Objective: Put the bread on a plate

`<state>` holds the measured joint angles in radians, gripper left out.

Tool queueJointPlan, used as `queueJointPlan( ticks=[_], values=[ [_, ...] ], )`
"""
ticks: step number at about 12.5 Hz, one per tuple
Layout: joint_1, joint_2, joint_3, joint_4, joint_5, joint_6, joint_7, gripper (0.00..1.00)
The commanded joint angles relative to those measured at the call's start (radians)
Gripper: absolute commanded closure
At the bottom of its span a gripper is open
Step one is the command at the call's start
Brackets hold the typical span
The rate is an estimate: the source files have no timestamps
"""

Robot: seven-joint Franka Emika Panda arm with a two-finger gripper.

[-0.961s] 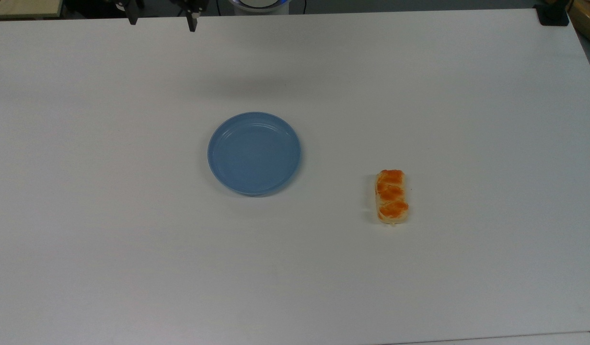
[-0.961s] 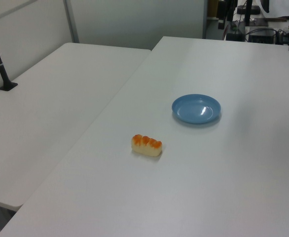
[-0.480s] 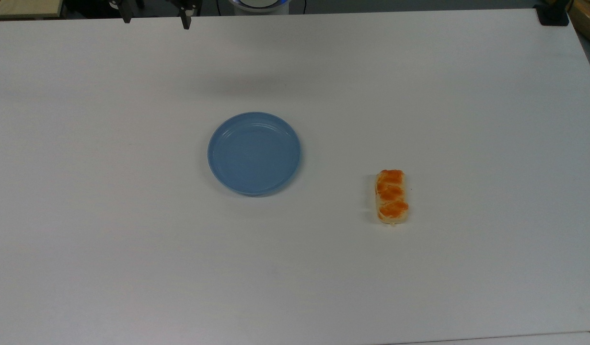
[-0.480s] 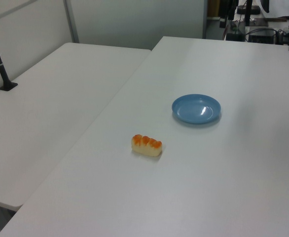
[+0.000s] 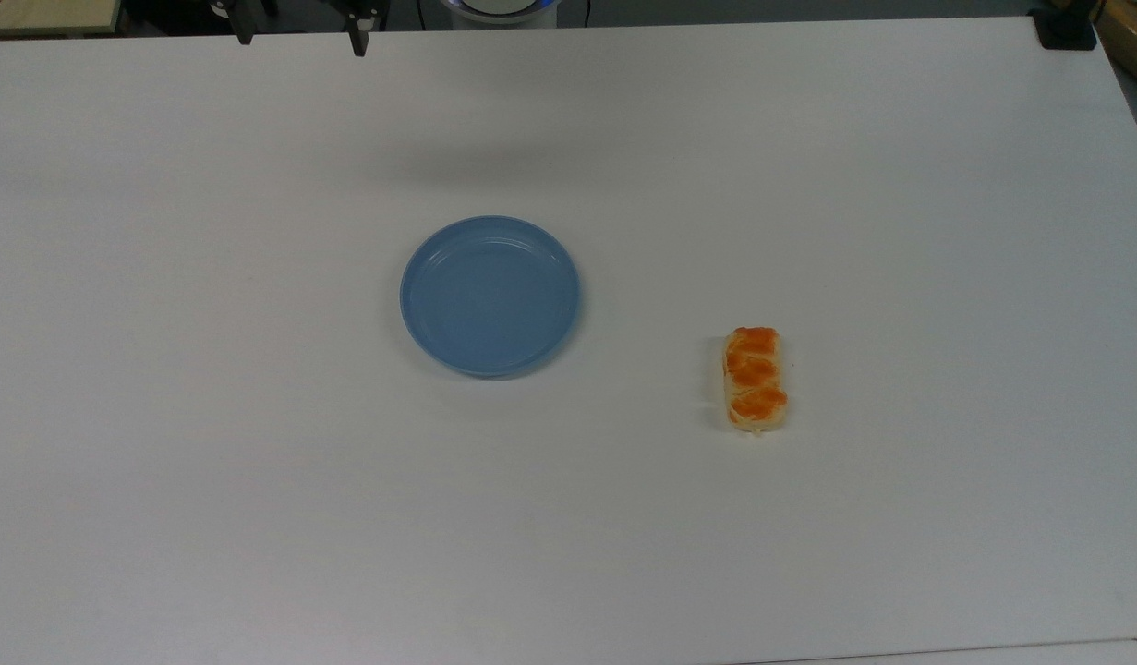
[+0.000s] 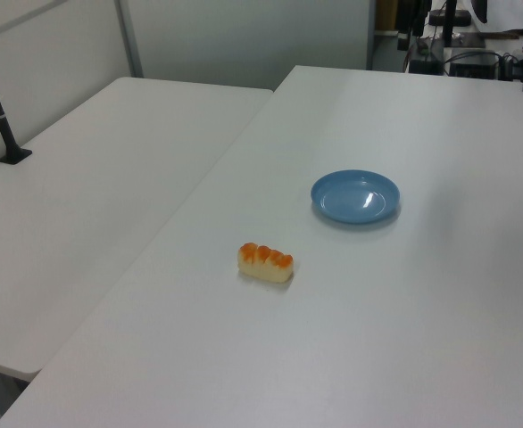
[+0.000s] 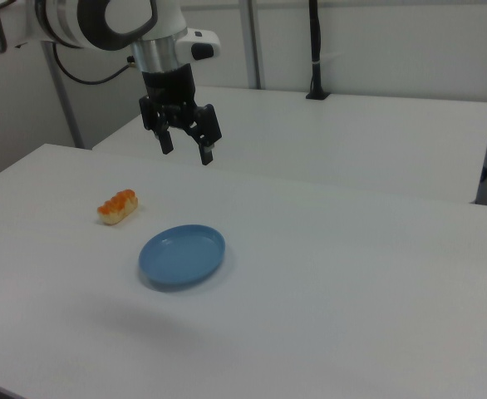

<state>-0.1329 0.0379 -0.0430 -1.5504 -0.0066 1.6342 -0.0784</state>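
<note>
The bread (image 5: 756,379) (image 6: 265,261) (image 7: 117,207) is a small oblong loaf with an orange-brown braided top, lying on the white table. It lies apart from the round light-blue plate (image 5: 490,296) (image 6: 355,197) (image 7: 182,255), to the plate's right in the top view. My gripper (image 7: 188,152) (image 5: 299,39) hangs open and empty high above the table. In the top view its fingertips (image 5: 355,43) show at the upper edge, far from both bread and plate.
The white table (image 5: 254,462) is broad and bare around the plate and bread. A second white table (image 6: 83,196) adjoins it. A black post (image 7: 315,50) stands on the far table, and a black clamp (image 5: 1065,28) sits at the top view's upper right corner.
In the top view the gripper's fingertips drew back toward the upper edge and slightly left over the last second, then held still. Bread and plate have not moved.
</note>
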Motion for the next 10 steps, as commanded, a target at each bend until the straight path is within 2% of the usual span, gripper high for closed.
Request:
queueJointPlan(
  ticks=[1, 10],
  values=[
    [0.004, -0.012, -0.006, 0.001, 0.020, -0.030, -0.027, 0.00],
    [0.015, -0.009, 0.002, -0.002, 0.020, -0.033, -0.021, 0.00]
  ],
)
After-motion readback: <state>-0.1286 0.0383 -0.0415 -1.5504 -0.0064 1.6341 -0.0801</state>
